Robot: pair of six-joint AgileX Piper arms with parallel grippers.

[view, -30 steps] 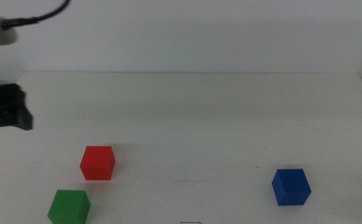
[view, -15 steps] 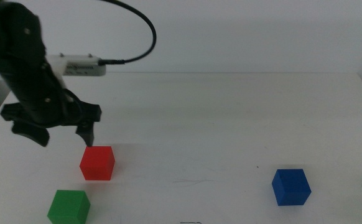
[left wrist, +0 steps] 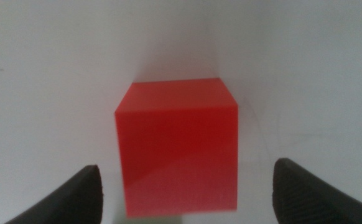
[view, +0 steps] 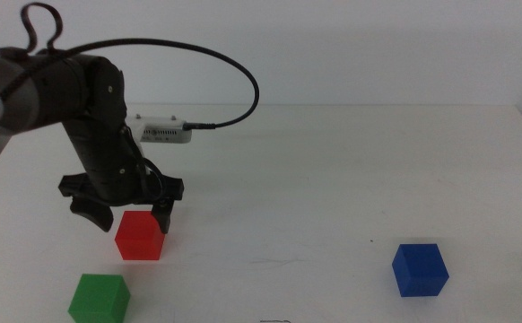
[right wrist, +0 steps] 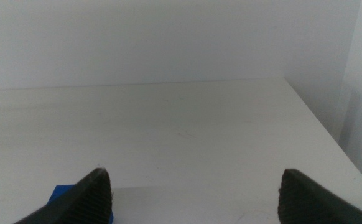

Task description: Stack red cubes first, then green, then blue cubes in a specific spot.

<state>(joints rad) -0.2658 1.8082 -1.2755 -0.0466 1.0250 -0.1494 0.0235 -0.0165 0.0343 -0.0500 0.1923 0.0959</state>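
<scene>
The left gripper (view: 128, 213) hovers spread wide just above the red cube (view: 140, 235), which its wrist view centres between the jaws, untouched. The green cube (view: 99, 297) shows clearly only from the middle view. The right gripper (right wrist: 196, 193) (parted, empty) barely glimpses the blue cube (right wrist: 66, 198), mostly hidden.
</scene>
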